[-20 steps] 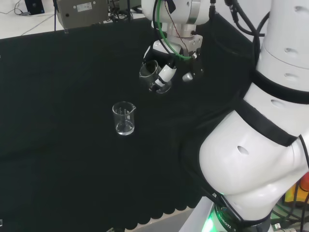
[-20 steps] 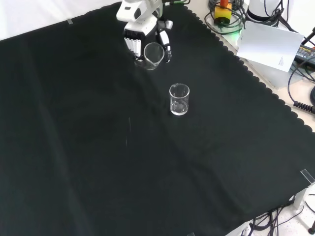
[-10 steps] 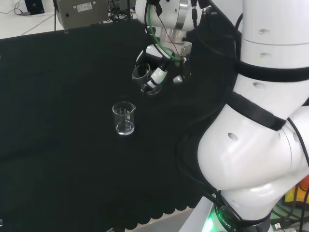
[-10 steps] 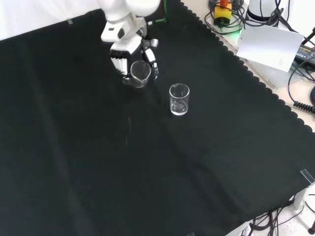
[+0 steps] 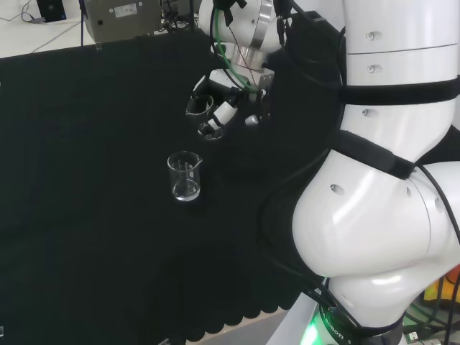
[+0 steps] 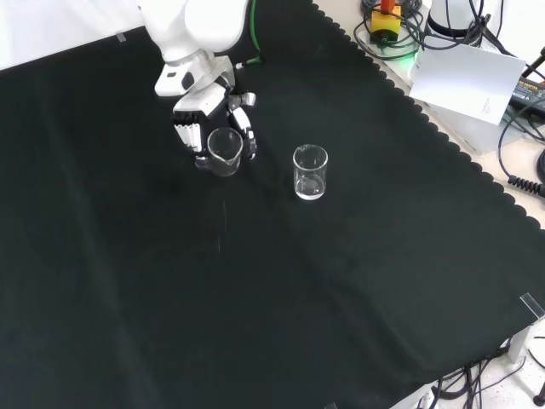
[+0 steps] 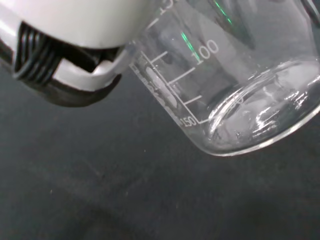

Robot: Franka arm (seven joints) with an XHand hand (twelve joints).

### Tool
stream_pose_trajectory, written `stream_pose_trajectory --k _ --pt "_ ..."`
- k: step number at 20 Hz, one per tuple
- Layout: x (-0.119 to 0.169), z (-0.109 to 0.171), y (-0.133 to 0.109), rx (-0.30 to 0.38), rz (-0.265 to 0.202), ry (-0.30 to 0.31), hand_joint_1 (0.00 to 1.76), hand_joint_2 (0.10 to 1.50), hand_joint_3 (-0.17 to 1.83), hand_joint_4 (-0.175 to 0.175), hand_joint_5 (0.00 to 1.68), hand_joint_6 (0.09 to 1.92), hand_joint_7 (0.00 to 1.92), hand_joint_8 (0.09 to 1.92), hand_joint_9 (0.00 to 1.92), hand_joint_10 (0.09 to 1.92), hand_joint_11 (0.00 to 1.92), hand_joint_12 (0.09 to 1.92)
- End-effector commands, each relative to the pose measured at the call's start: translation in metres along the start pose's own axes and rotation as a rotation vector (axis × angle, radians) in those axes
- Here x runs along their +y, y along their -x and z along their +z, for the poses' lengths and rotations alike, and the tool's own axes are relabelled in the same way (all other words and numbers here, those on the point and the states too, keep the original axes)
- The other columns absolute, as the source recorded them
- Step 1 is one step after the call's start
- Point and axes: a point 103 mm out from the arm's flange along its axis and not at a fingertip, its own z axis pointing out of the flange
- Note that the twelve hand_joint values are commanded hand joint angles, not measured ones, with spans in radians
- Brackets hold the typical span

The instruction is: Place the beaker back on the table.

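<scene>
A clear glass beaker [image 5: 202,115] [image 6: 224,152] [image 7: 225,95] with white printed marks is held tilted above the black cloth, and it looks empty. The black and white hand [image 5: 224,108] [image 6: 197,128] has its fingers [image 7: 70,75] curled round the beaker's wall. A second clear beaker [image 5: 184,176] [image 6: 310,172] stands upright on the cloth; in the front view it is to the right of the held one, apart from it.
The arm's big white links [image 5: 381,180] take up the right of the head view. White paper [image 6: 464,75], cables and a grey box [image 5: 122,18] lie beyond the scalloped cloth edge [image 6: 443,141]. Black cloth [image 6: 255,298] spreads wide in front.
The hand with the beaker has moved left and lower in the front view, left and almost level in the head view. The standing beaker has not moved.
</scene>
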Motion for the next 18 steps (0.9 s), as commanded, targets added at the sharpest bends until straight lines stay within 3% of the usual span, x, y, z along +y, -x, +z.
stream_pose_trajectory --k 1,18 --pt "0.014 0.009 0.008 0.062 -0.01 0.052 1.33 0.66 0.54 -0.175 1.5 0.13 1.6 0.09 1.77 0.09 1.51 0.46" --pt "0.02 0.031 0.022 0.165 0.007 0.113 1.33 0.67 0.52 -0.175 1.5 0.14 1.6 0.09 1.74 0.09 1.51 0.47"
